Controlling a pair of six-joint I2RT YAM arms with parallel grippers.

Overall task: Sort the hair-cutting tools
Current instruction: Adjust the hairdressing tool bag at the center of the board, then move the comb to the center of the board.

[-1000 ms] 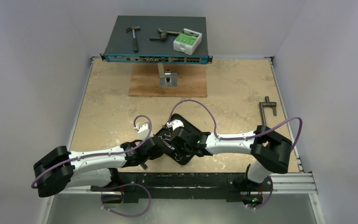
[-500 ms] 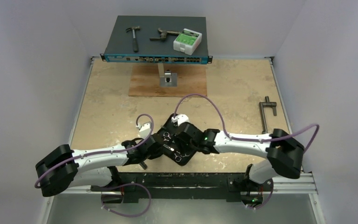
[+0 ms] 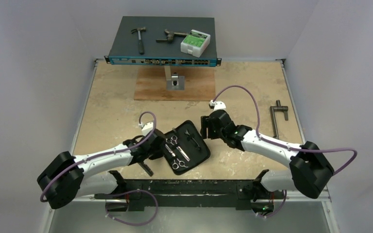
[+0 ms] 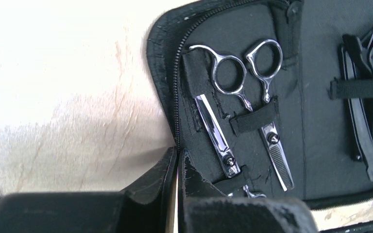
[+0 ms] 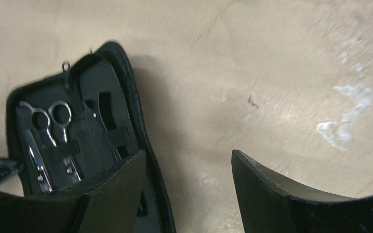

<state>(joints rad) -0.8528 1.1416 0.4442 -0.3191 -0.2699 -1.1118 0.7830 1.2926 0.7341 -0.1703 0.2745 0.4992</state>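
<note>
Here, two silver scissors (image 4: 213,128) sit strapped side by side in one half of an open black zip case (image 4: 162,73) on the table (image 3: 111,107), with a black clip (image 4: 364,141) in the other half. The left gripper (image 4: 177,162) is closed at the case's zipper edge. The right gripper (image 5: 188,154) hangs spread wide beside the case.

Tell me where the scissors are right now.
In the top view, the scissors lie strapped in the left half of the open black case, at the near middle of the table, just right of the left tool.

Hammer (image 3: 140,41), rusty metal part (image 3: 171,36), green-white box (image 3: 194,42) on network switch (image 3: 160,49), T-shaped bar (image 3: 274,121) on table (image 3: 111,107)
</note>
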